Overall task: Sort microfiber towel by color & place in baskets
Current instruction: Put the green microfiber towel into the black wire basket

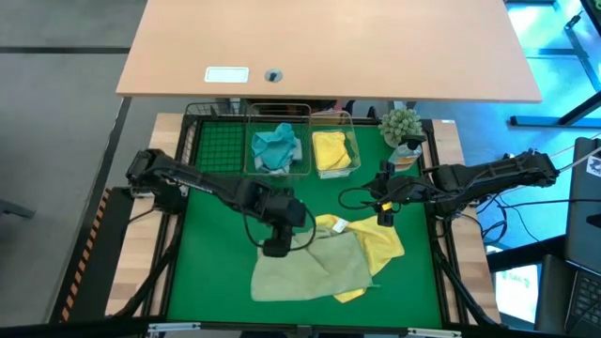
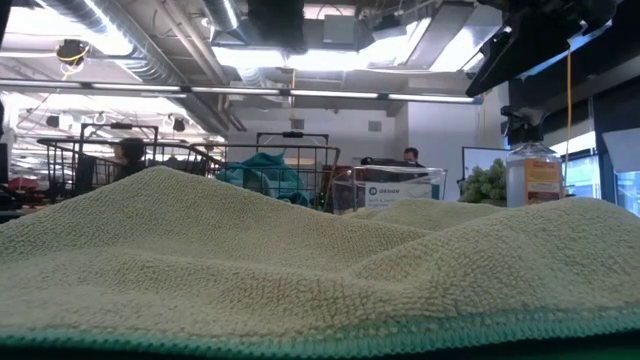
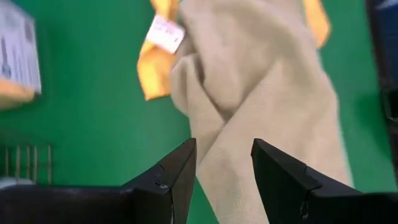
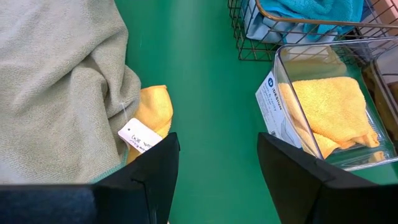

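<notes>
Hovering over the green-covered table (image 1: 216, 272), the left end effector (image 1: 275, 246) is moving with its fingers parted narrowly above the pale sage-green microfiber towel (image 1: 310, 268), not gripping it; the left wrist view is showing the cloth (image 3: 261, 106) running between the fingertips. The right end effector (image 1: 384, 214) is waiting partly open above the bare mat near the yellow microfiber towel (image 1: 380, 242), which is lying partly under the sage one. The high view is showing the black wire-mesh basket (image 1: 218, 148), the copper-coloured wire basket (image 1: 278, 148) holding a teal towel, and a clear container (image 1: 334, 150) holding a yellow towel. The low view is half filled by sage pile, with the right end effector showing above it.
</notes>
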Controlling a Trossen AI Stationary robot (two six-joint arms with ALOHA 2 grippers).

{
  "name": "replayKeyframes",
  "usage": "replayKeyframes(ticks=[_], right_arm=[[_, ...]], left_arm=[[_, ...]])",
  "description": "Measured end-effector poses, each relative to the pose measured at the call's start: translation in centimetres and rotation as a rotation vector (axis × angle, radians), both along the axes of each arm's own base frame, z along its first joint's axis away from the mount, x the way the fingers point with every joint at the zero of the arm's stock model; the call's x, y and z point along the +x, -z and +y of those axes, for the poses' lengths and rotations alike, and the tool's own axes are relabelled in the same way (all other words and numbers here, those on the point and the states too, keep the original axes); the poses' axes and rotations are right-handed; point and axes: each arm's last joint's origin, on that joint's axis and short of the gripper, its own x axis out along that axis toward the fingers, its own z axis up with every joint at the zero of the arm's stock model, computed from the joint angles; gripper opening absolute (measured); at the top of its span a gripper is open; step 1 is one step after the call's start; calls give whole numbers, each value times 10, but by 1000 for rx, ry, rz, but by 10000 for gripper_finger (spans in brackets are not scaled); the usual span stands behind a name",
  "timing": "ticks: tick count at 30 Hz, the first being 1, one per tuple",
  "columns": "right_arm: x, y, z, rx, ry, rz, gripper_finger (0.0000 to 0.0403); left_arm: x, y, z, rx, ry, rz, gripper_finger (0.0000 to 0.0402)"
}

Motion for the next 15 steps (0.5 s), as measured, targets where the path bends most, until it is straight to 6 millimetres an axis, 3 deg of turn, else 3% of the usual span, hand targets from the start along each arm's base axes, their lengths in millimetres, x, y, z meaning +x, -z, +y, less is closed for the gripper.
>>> replayKeyframes(ticks=[15], right_arm=[[0, 0, 0, 0, 0, 0, 216]], left_arm=[[-14, 77, -12, -117, -197, 80, 150]])
